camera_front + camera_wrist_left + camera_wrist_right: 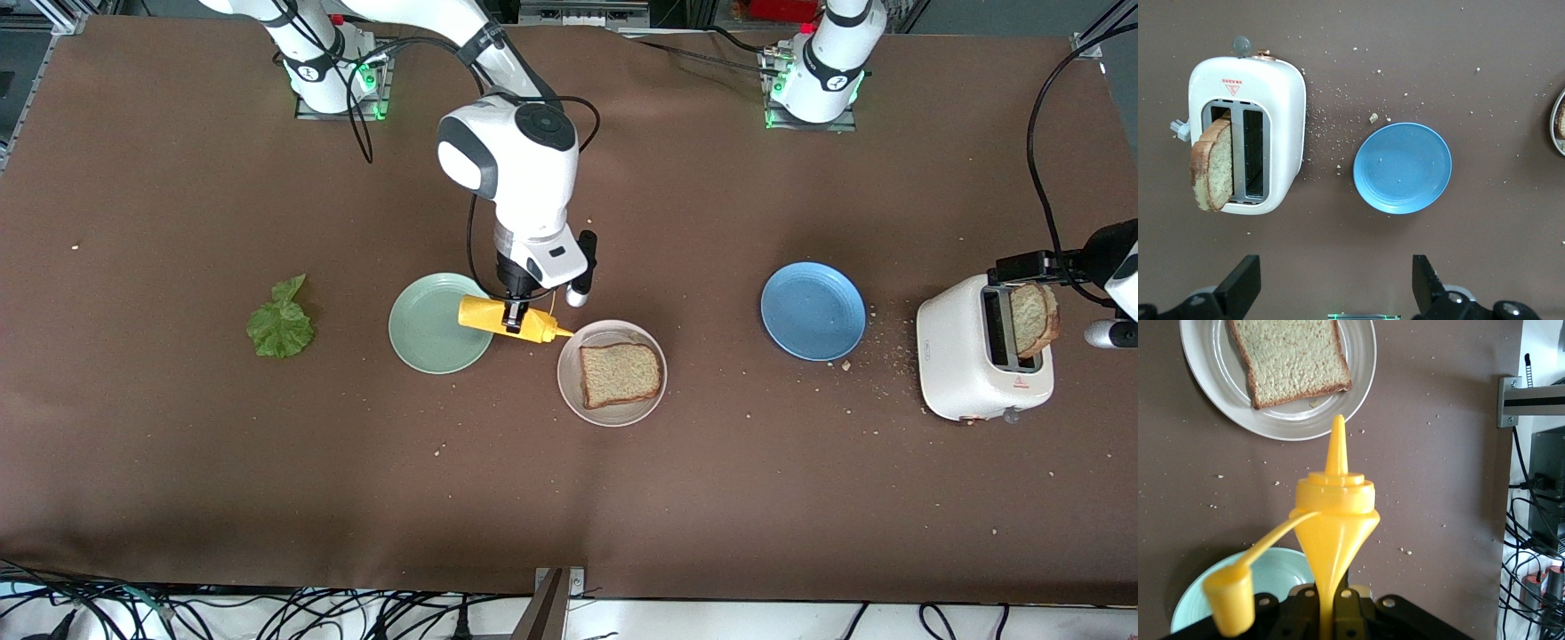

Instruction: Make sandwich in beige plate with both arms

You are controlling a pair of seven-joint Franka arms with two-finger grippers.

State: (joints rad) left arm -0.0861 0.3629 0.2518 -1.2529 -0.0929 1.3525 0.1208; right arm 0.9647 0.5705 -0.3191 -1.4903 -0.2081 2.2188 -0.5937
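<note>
One slice of brown toast (621, 374) (1290, 360) lies flat in the beige plate (569, 378) (1211, 373) near the table's middle. My right gripper (514, 320) (1333, 597) is shut on a yellow squeeze bottle (484, 314) (1336, 513). The bottle lies sideways over the mint-green plate's edge, its cap (1228, 600) hanging open and its nozzle toward the beige plate. A second toast slice (1034, 318) (1213, 163) stands in the white toaster (965, 373) (1281, 107). My left gripper (1022, 267) (1336, 280) hangs open above the toaster, holding nothing. A lettuce leaf (281, 322) lies toward the right arm's end.
A mint-green plate (431, 324) (1271, 570) sits beside the beige plate toward the right arm's end. A blue plate (813, 311) (1403, 167) sits between the beige plate and the toaster. Crumbs are scattered around the toaster.
</note>
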